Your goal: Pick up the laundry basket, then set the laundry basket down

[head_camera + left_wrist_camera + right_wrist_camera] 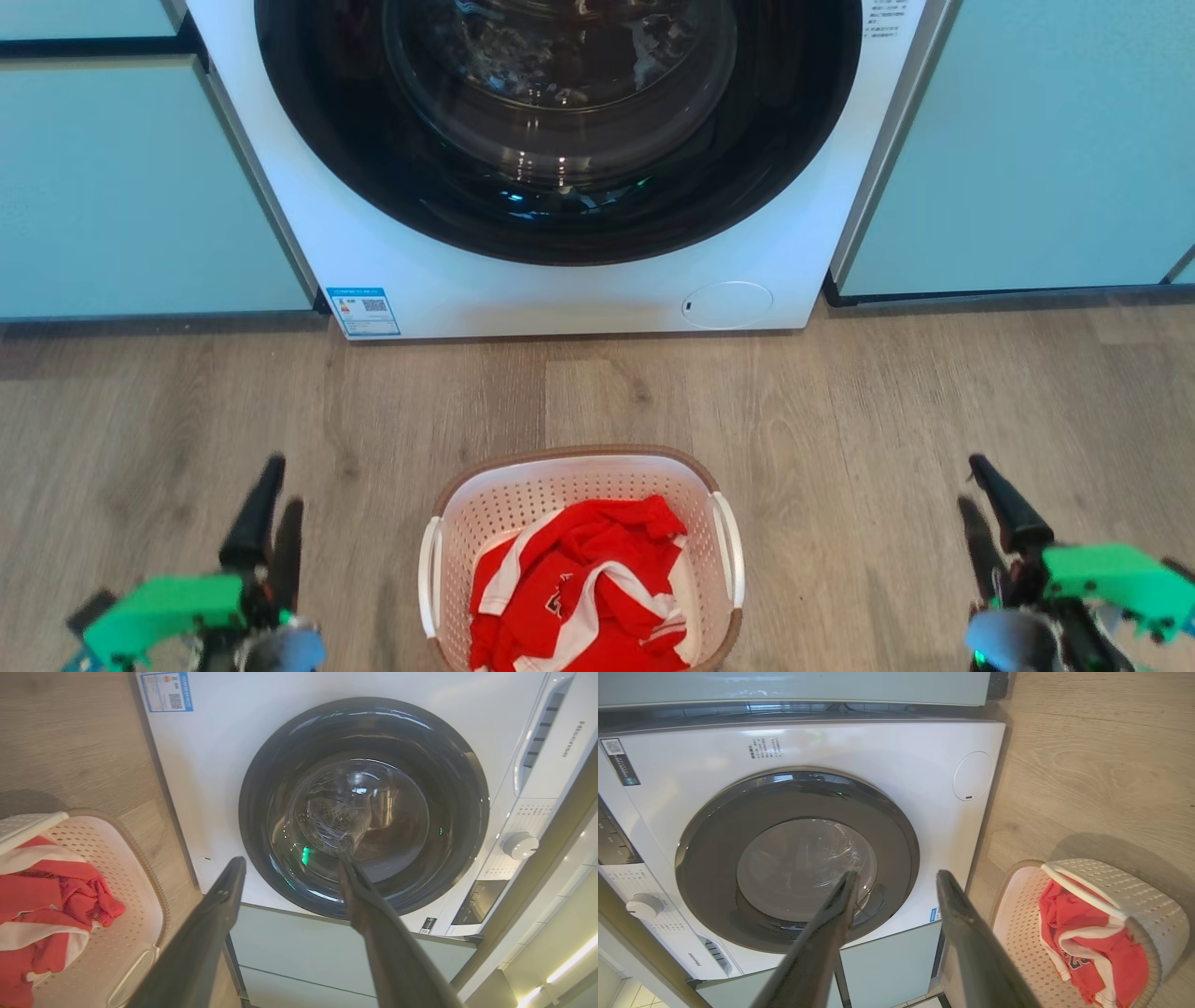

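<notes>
- In the head view, the laundry basket (569,455) is standing on the wooden floor (840,420), low in the middle of the picture. It is in front of the washing machine (579,299) and apart from it. A red and white garment (579,579) is lying inside.
- Your left hand (282,485) is hovering well to the left of the basket, and your right hand (971,483) well to the right. Neither one is touching it.
- In the left wrist view, the two dark fingers (210,914) are standing wide apart and are gripping nothing. The basket is showing at the left edge, and one white side handle (131,975) is lying close beside the nearer finger.
- In the right wrist view, the fingers (971,933) are also standing wide apart and empty. The basket is sitting at the lower right, with its other white handle (1078,889) on the side toward this hand.
- I am judging the basket to be light, since it is carrying only one soft garment. The plastic is looking stiff, but the perforated walls may bend a little and the smooth plastic may slip.
- I am advising you to take it by both side handles, one hand on each. Lifted by one side only, it is likely to tip and spill the garment.
</notes>
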`<state>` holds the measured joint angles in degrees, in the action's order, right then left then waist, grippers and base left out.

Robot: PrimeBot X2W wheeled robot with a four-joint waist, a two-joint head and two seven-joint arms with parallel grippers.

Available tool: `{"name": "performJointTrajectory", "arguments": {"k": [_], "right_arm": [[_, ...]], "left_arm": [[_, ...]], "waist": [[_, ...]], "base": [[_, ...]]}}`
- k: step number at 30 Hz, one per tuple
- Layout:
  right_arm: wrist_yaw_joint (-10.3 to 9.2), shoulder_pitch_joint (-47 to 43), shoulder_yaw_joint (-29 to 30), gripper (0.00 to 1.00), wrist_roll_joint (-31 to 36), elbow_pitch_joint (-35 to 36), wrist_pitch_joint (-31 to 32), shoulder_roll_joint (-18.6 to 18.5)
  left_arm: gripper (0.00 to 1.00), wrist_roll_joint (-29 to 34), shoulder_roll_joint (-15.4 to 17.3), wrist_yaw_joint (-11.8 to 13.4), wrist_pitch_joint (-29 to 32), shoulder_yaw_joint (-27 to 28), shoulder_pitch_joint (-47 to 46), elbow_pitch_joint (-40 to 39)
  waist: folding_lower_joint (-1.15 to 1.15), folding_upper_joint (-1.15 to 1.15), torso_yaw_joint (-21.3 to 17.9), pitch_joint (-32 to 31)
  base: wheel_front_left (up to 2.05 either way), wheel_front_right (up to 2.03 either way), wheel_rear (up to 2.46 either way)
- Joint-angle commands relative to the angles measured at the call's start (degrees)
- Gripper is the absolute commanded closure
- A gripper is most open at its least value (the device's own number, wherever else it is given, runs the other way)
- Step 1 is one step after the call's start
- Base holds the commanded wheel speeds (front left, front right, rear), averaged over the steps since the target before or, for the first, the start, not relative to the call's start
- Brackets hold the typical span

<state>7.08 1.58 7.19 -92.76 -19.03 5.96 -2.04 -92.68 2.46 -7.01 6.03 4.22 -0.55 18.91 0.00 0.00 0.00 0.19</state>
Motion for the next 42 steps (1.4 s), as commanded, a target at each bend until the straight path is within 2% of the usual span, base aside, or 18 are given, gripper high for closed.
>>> {"name": "performJointTrajectory", "arguments": {"k": [1, 11, 24, 33, 42], "right_arm": [[0.02, 1.03, -0.1, 0.0, 0.16, 1.43, -0.39, -0.17], [0.05, 1.44, -0.23, 0.0, 1.01, 2.15, -2.06, -0.22], [0.09, 2.46, 0.04, 0.0, 5.86, 3.3, -4.07, -0.29], [0.12, 3.72, 1.48, 0.0, 11.65, 5.14, -5.58, -0.34], [0.15, 5.1, 0.6, 0.0, 21.05, 9.09, -7.09, -0.39]], "left_arm": [[0.0, 0.25, 0.12, -0.02, -0.37, 0.17, -1.23, -1.36], [0.0, 1.79, 0.14, -0.06, -2.05, 1.35, -1.31, -2.3], [0.0, 6.35, 0.17, -0.1, -4.07, 4.35, -2.0, -3.73], [0.0, 12.49, 0.19, -0.13, -5.58, 6.73, -3.0, -5.77], [0.0, 19.1, 0.22, 0.08, -7.1, 8.35, -3.95, -10.12]], "waist": [[0.0, 0.0, 0.0, 0.01], [0.0, 0.0, -0.04, 0.09], [0.0, 0.0, 0.05, 0.1], [0.0, 0.0, 0.3, 0.17], [0.0, 0.0, 0.49, 0.34]], "base": [[0.0, 0.0, 0.0], [0.0, 0.0, 0.0], [0.0, 0.0, 0.0], [0.0, 0.0, 0.0], [0.0, 0.0, 0.0]]}}
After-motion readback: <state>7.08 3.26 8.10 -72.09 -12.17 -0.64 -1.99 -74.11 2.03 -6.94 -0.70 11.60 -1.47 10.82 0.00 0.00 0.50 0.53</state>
